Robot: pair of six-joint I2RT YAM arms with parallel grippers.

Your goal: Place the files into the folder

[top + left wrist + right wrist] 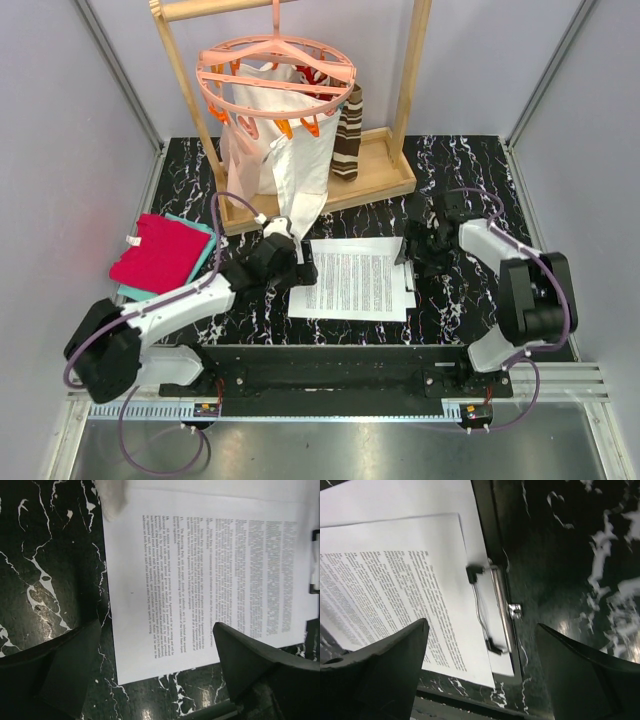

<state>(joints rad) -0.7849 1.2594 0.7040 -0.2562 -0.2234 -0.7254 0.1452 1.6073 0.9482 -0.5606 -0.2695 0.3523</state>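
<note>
The files (355, 278), white printed sheets, lie flat at the table's middle. They also show in the left wrist view (200, 565) and the right wrist view (395, 575). The folder's black edge (487, 530) with a metal clip bar (502, 597) runs along the sheets' right side. A wire clip (481, 605) lies on the top sheets. In the top view only the clip (409, 272) marks the folder. My left gripper (300, 268) (160, 680) is open over the sheets' left edge. My right gripper (425, 250) (480, 675) is open over the clip side.
A wooden rack (370, 175) stands at the back with a pink round hanger (275, 75), a white cloth bag (265, 140) and a striped cloth (348, 135). The bag's tip (112, 497) reaches the sheets. Red-and-teal folded cloths (160, 252) lie at the left.
</note>
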